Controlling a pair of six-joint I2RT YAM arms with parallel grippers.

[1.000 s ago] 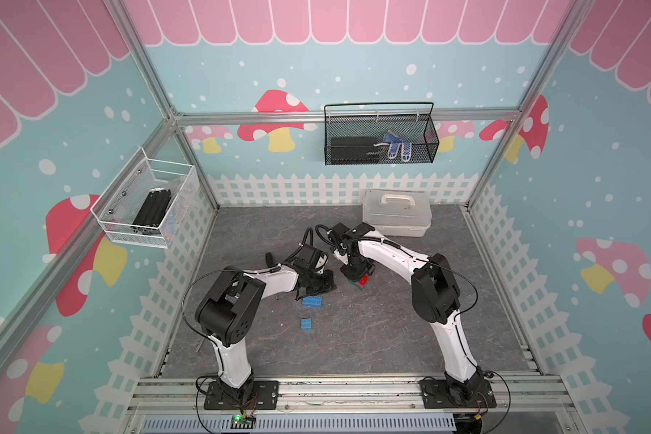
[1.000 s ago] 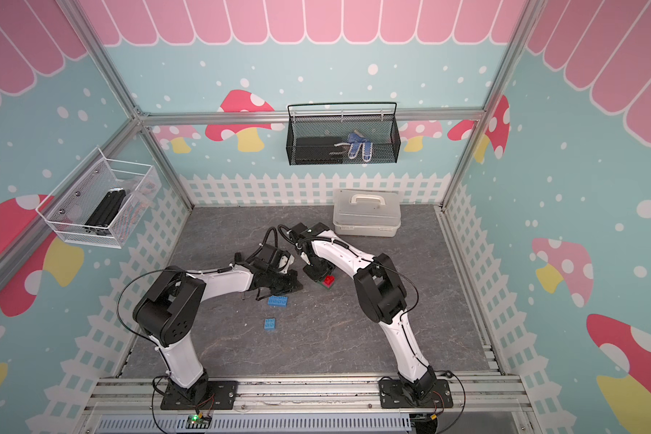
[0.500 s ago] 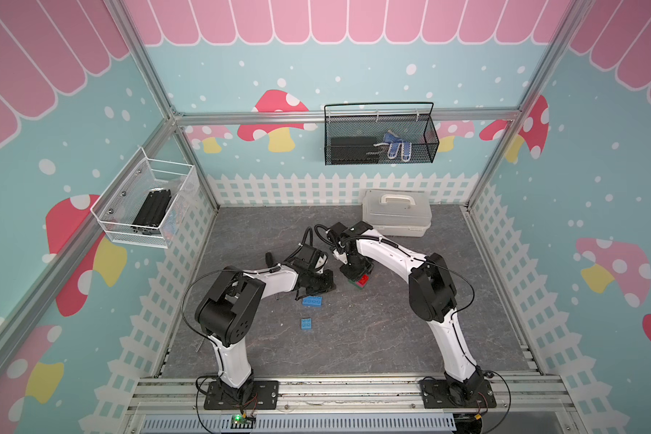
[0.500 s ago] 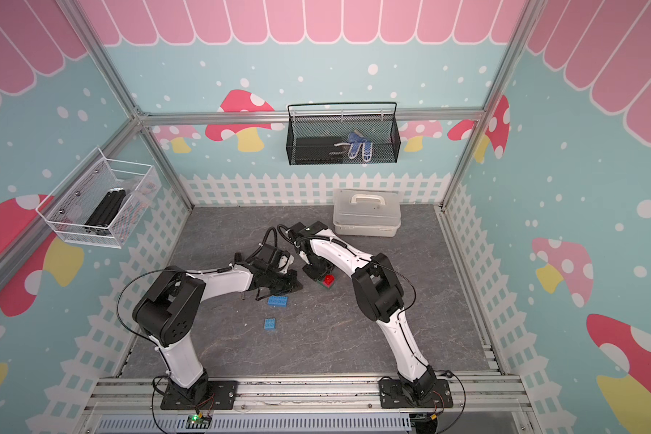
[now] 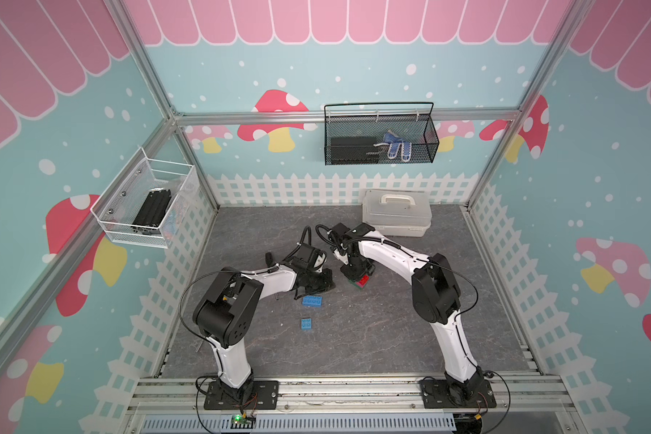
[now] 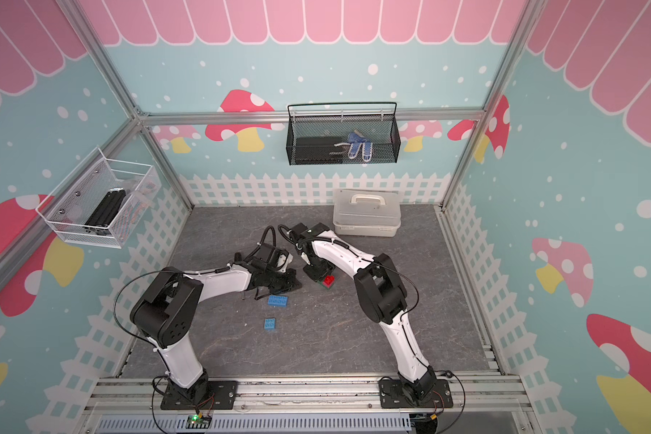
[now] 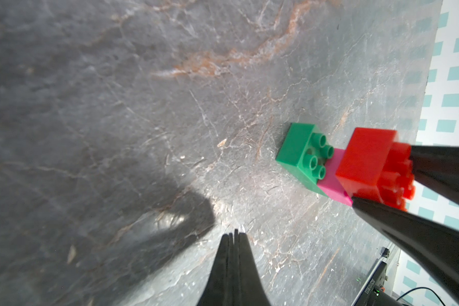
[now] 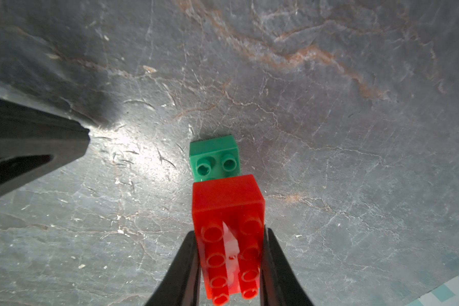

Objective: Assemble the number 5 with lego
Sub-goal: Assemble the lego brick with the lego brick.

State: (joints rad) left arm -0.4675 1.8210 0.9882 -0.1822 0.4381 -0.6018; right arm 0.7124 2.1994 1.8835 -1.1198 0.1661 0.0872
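A small lego stack stands on the grey floor: a green brick (image 7: 300, 153) at the bottom, a pink brick (image 7: 334, 182) on it, and a long red brick (image 8: 227, 201) on top. My right gripper (image 8: 231, 233) is shut on the red brick (image 5: 362, 280), one finger against each long side. My left gripper (image 7: 233, 234) is shut and empty, low over the floor just left of the stack (image 5: 318, 282). A long blue brick (image 5: 312, 301) and a short blue brick (image 5: 306, 324) lie loose in front of the left gripper, in both top views.
A white lidded box with a handle (image 5: 395, 214) stands at the back right of the floor. A black mesh basket (image 5: 380, 139) hangs on the back wall, and a white wire basket (image 5: 147, 206) on the left wall. A picket-fence border rings the floor.
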